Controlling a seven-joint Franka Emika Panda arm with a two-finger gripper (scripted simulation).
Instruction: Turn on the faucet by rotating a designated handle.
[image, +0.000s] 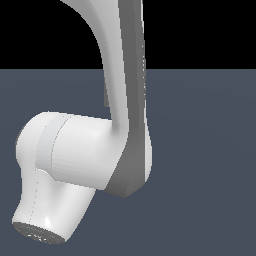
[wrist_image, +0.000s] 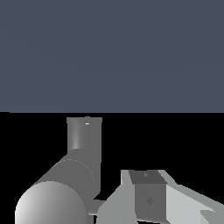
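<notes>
In the wrist view, grey metallic faucet (wrist_image: 83, 140) parts fill the lower area: a short upright tube and a thicker cylinder with a rounded end (wrist_image: 52, 205). A small flat grey piece (wrist_image: 95, 206), possibly the handle, shows between that cylinder and my gripper. My gripper (wrist_image: 148, 194) is close beside the faucet. Only one grey finger block and part of the white hand show, so I cannot tell whether the jaws are open or shut. In the exterior view the faucet (all but a thin grey sliver), the handle and the gripper are hidden behind the arm.
The bulky white-and-grey robot arm (image: 100, 150) fills most of the exterior view, over a flat dark blue-grey floor (image: 210, 150). The same floor (wrist_image: 112, 52) spreads beyond the faucet in the wrist view.
</notes>
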